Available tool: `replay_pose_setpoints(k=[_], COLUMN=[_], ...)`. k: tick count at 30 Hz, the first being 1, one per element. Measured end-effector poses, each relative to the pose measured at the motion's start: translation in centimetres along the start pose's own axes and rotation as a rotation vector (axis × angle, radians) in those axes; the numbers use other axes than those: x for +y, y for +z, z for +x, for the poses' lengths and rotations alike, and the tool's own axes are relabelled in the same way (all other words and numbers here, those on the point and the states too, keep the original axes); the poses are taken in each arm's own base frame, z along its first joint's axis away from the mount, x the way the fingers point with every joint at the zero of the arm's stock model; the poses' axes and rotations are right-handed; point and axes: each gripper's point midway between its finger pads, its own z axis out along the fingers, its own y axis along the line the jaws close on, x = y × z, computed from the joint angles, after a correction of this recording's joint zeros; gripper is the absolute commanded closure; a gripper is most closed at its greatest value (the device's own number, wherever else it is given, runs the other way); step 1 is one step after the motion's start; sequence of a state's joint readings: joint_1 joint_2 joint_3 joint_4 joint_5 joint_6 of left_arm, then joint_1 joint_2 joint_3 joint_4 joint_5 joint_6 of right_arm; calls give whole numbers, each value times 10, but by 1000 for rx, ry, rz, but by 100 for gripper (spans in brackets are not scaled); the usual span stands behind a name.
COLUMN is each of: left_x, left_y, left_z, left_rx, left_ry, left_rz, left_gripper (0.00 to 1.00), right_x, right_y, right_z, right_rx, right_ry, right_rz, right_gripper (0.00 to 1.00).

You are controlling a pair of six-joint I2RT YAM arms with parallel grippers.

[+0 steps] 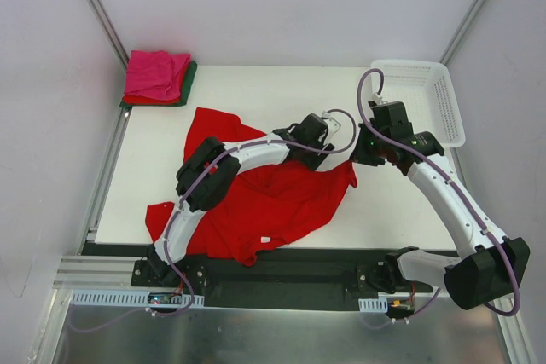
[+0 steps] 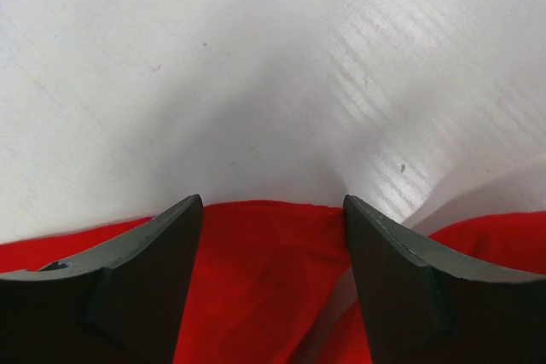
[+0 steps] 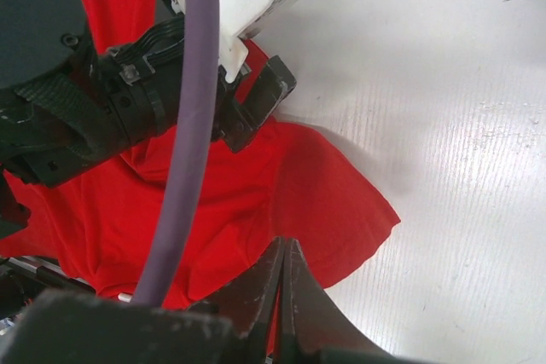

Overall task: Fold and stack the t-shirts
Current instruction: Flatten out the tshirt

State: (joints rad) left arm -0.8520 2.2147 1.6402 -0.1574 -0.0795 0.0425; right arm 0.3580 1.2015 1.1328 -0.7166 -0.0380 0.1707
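A large bright red t-shirt (image 1: pixel 264 202) lies crumpled across the middle of the white table (image 1: pixel 256 91). My left gripper (image 1: pixel 322 136) reaches over its far right edge. In the left wrist view the jaws stand apart (image 2: pixel 273 202), and the red cloth (image 2: pixel 264 279) with its hem lies between them. My right gripper (image 1: pixel 363 158) is shut just right of the left one, its tips (image 3: pixel 286 243) over the shirt's right corner (image 3: pixel 341 202). It pinches cloth. Folded t-shirts (image 1: pixel 156 76) are stacked at the far left corner, magenta on top of red and dark green.
A white lattice basket (image 1: pixel 408 63) stands at the table's far right corner, behind the right arm. The left arm's purple cable (image 3: pixel 183 159) and wrist (image 3: pixel 77 117) hang close in front of the right wrist camera. The shirt's lower hem hangs just past the table's front edge.
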Motion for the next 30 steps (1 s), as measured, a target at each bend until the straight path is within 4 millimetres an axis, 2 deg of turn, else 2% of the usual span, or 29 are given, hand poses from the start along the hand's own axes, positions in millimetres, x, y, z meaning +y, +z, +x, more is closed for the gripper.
replay_pose_setpoints(k=[6, 13, 19, 24, 28, 29, 30], left_x=[1, -4, -8, -8, -8, -8, -8], left_y=[-12, -18, -19, -20, -21, -21, -22], left_z=[13, 19, 21, 23, 24, 25, 26], left_rx=[27, 37, 43, 54, 66, 71, 75], left_ry=[14, 30, 35, 37, 38, 39, 40], left_rz=[-28, -41, -38, -37, -37, -37, -37], left_gripper=[31, 34, 51, 57, 67, 93, 100], right_x=[0, 1, 1, 1, 1, 1, 1], right_y=[0, 0, -3, -3, -3, -3, -3], right_z=[0, 0, -1, -1, -1, -1, -1], right_rx=[0, 1, -7, -8, -8, -8, -8], right_ry=[0, 1, 0, 0, 0, 0, 0], right_rz=[-1, -4, -7, -8, -8, -8, -8], right_gripper=[99, 99, 99, 99, 99, 99, 99])
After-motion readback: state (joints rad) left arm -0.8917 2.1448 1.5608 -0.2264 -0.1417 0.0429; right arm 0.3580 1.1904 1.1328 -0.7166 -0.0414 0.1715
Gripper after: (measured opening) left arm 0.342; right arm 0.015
